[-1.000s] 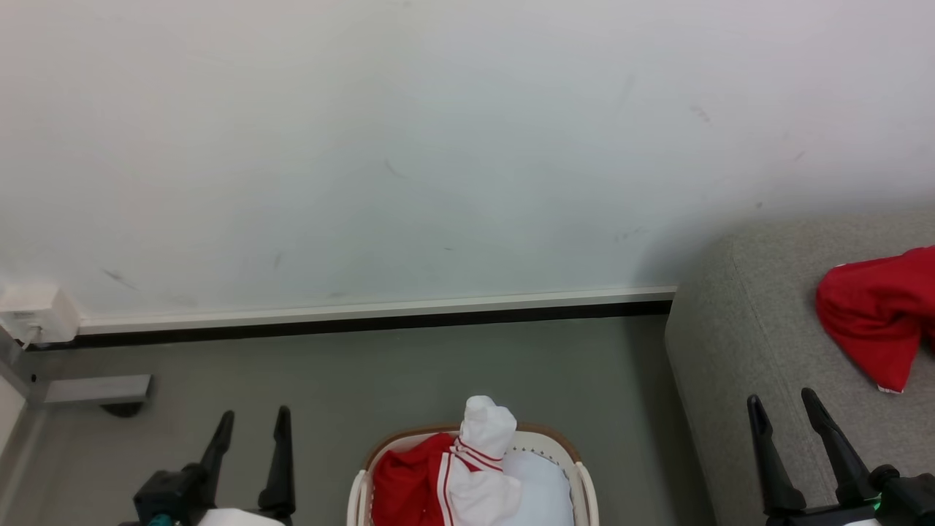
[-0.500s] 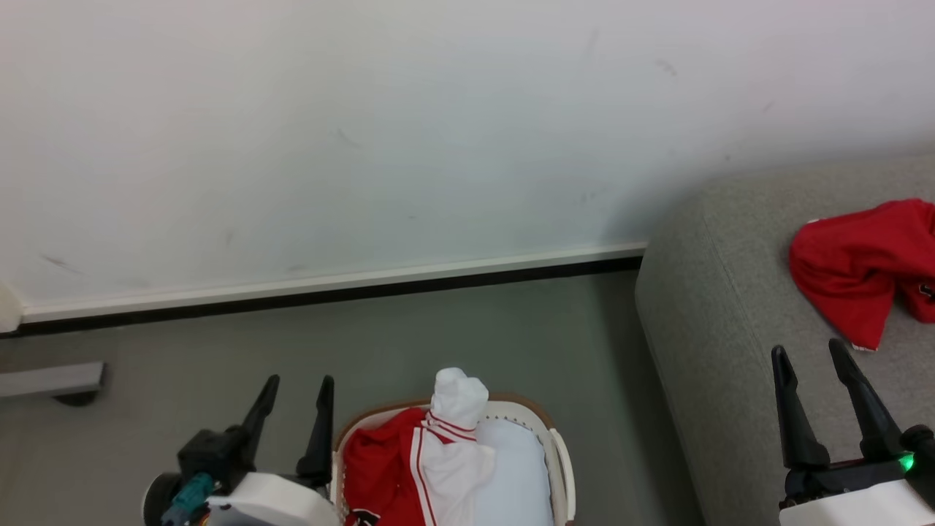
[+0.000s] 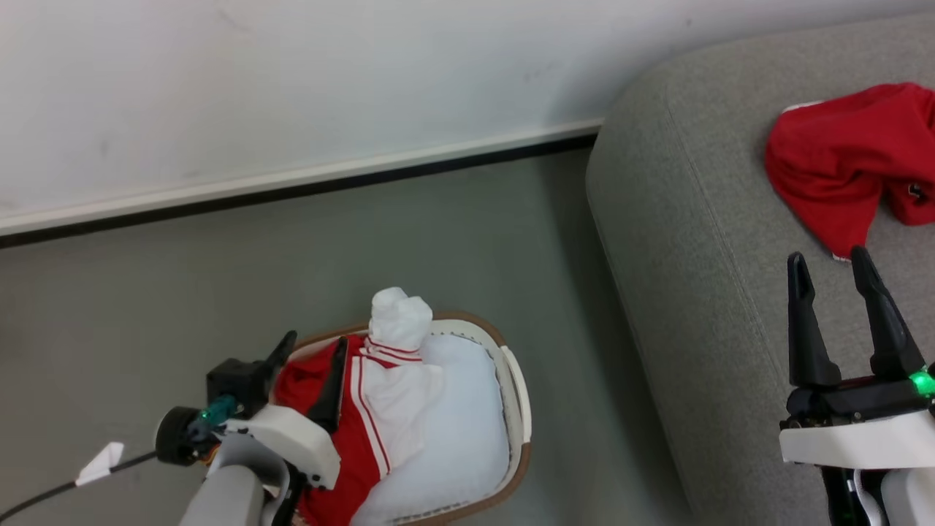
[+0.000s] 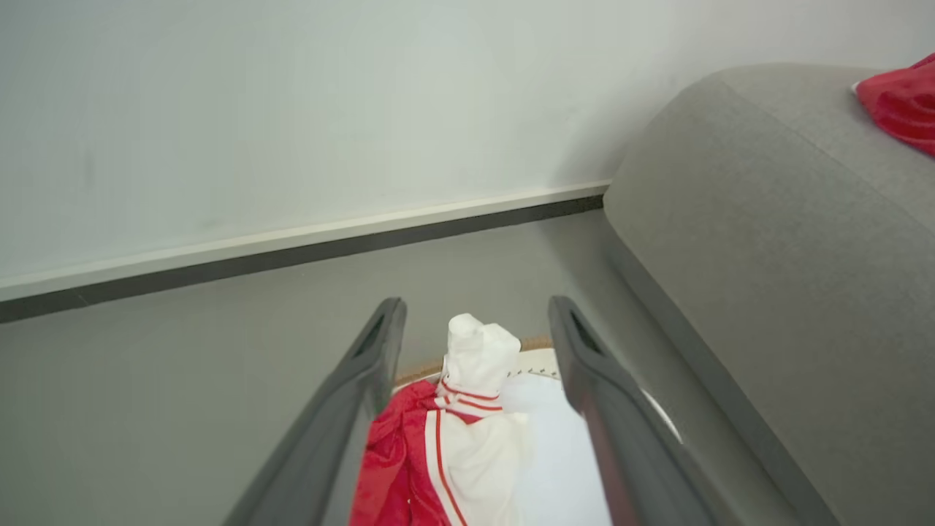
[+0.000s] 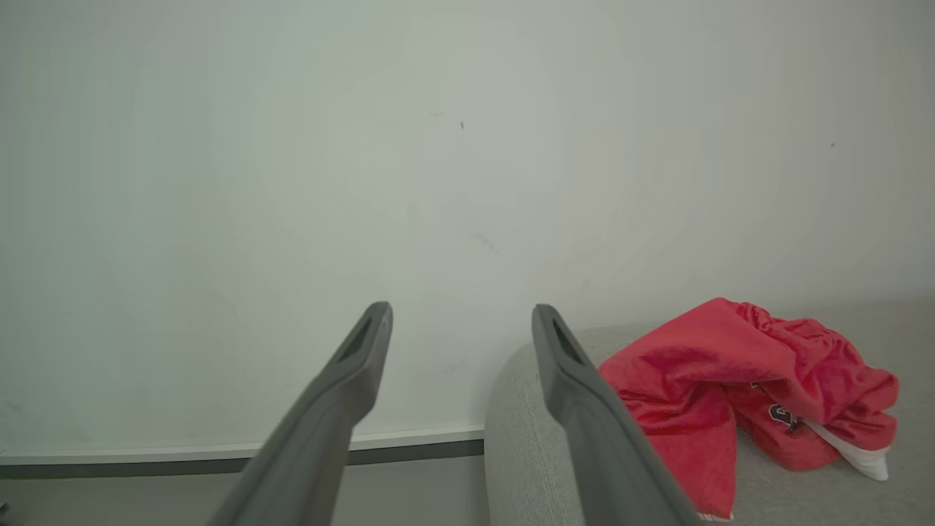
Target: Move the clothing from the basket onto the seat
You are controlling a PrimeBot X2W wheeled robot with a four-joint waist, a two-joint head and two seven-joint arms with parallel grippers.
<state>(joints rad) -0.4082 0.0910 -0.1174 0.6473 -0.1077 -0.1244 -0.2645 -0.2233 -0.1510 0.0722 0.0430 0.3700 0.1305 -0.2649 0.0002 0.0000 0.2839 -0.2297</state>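
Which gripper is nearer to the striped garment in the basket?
Left. The left gripper is open over the basket, right beside the striped garment. The right gripper, also open, hovers over the seat, well off to the side, near the plain red garment.

1. We see a grey floor (image 3: 438, 241). The cream basket (image 3: 513, 380) with a brown rim stands directly on it, near the seat (image 3: 687, 219) but apart from it, with a strip of floor between them.
2. In the basket lies a striped garment (image 3: 394, 372), its white cuff rising over the rim. The red cloth (image 3: 299, 380) to its left is perhaps a separate piece. A pale pad (image 3: 460, 438) lies to its right.
3. The light grey seat stands on the same floor, by the wall (image 3: 292, 88). A crumpled red garment (image 3: 833, 161) lies on top of it.
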